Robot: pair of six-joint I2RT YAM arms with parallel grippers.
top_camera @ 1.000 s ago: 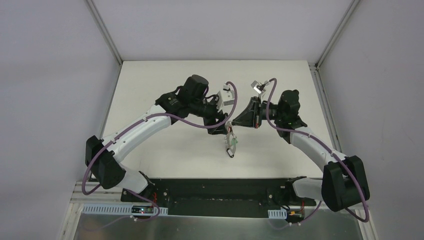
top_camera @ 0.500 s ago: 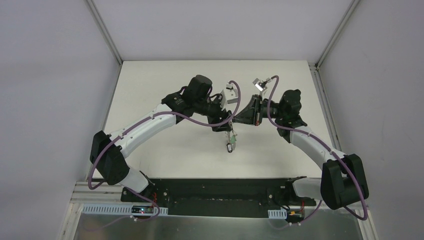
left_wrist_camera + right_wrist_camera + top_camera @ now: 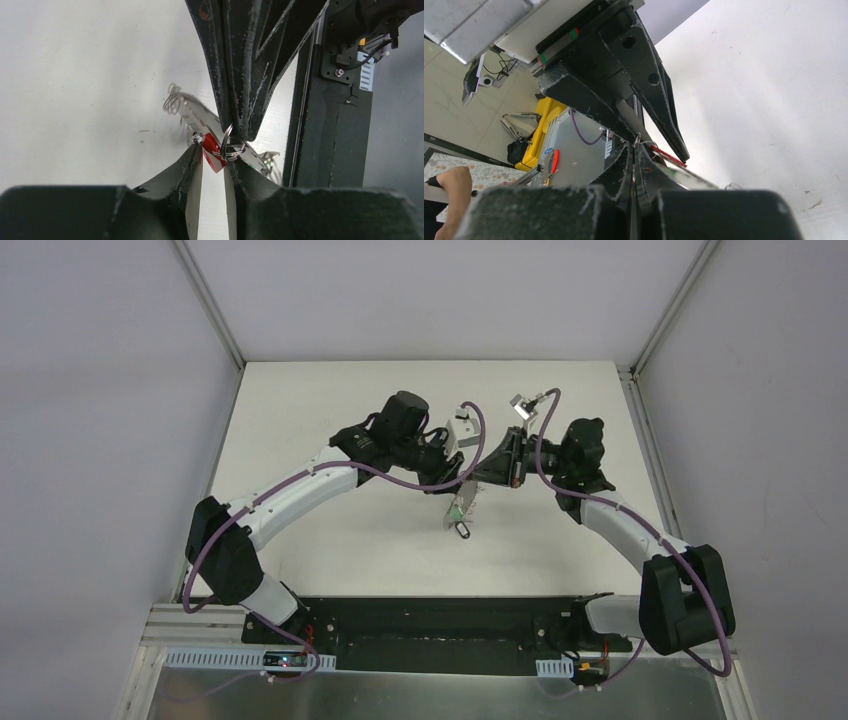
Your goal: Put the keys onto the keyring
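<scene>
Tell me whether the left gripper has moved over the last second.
Yes. In the top view the left gripper has shifted slightly right.

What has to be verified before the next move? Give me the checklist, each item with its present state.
1. Right claw shut on the keyring: ok.
2. Red key head sits between the left claw fingers: ok.
3. Left claw firmly gripping the red key: cannot tell, as contact on both sides is unclear.
4. Red key threaded on the keyring: cannot tell, because they overlap in the left wrist view.
5. Claw tips not pressing on each other: cannot tell, they are very close.
</scene>
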